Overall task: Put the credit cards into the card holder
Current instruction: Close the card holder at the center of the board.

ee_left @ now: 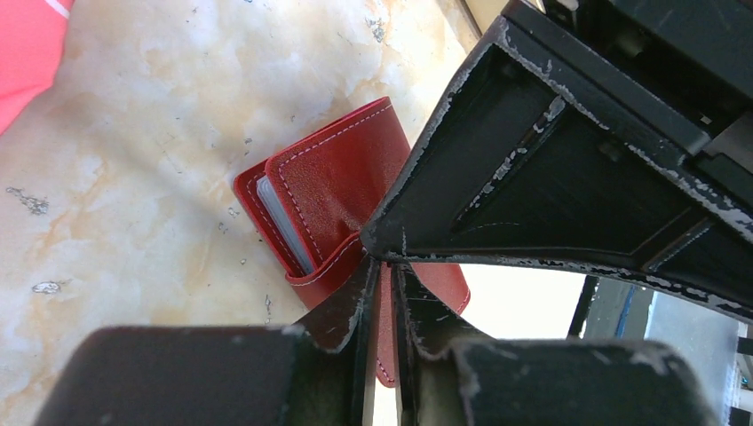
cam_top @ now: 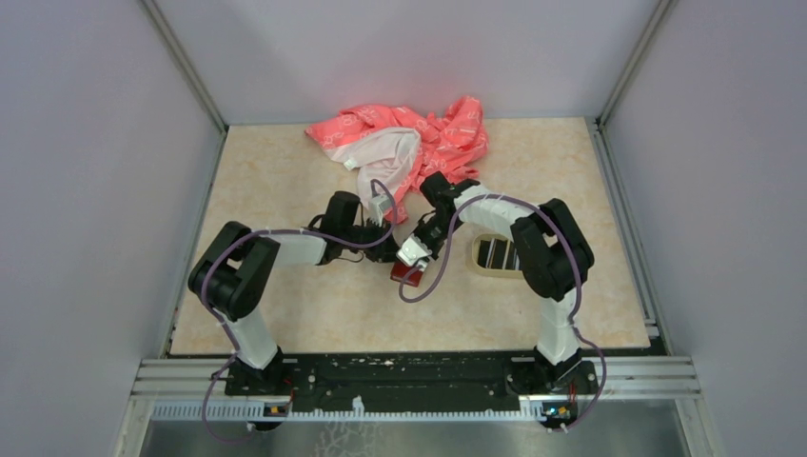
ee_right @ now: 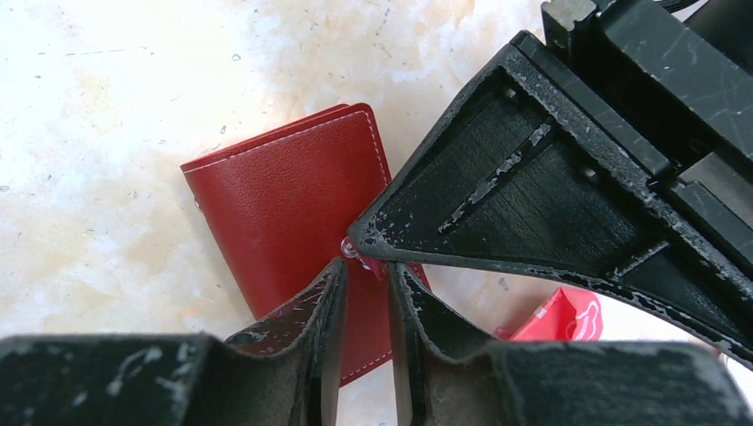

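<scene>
Pinching small dark-red leather card holder (ee_right: 275,204), L fingers (ee_left: 342,311) are clenched on its edge & R fingers (ee_right: 302,328) are closing at its clasp; thin black credit cards (cam_top: 499,254) lie to its right, nearer R arm (cam_top: 547,252).

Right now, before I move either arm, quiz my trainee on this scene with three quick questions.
1. True or false: the oval tray is empty.
2. What is the left gripper shut on? A: the tray. B: the card holder. C: the pink cloth.
3. Fill in: in the top view, the pink cloth lies at the ___ edge of the table.

Key: 1 false, black credit cards lie in the tray. 2 B. 3 far.
</scene>
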{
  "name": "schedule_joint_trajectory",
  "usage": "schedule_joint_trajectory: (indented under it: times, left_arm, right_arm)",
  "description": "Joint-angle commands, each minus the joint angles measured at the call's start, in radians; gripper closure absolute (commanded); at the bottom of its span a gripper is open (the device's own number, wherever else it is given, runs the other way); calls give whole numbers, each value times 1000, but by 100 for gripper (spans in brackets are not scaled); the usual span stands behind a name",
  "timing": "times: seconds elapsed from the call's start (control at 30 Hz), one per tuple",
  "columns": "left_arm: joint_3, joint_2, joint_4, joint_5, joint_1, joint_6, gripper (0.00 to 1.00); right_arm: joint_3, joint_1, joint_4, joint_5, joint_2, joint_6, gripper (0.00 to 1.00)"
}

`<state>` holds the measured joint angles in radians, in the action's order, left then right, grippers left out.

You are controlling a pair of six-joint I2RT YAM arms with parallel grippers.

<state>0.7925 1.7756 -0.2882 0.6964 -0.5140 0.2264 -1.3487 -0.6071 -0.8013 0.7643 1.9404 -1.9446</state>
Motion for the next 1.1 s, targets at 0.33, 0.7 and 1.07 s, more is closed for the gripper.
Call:
schedule_joint_trajectory:
  times: [0.33,0.7,1.07]
  left_arm:
    - [-58,81,159,-32,-1,-24,81]
    - [-73,57,132,-32,-1,4,73]
    - [-92,22,102,-39,4,38,67]
  right_arm:
    - [3,-39,-72,43,7,-68,94]
    - [-14,-38,-163,60,4,-113,100]
    - [-20,-40,-153,75,-12,-1,100]
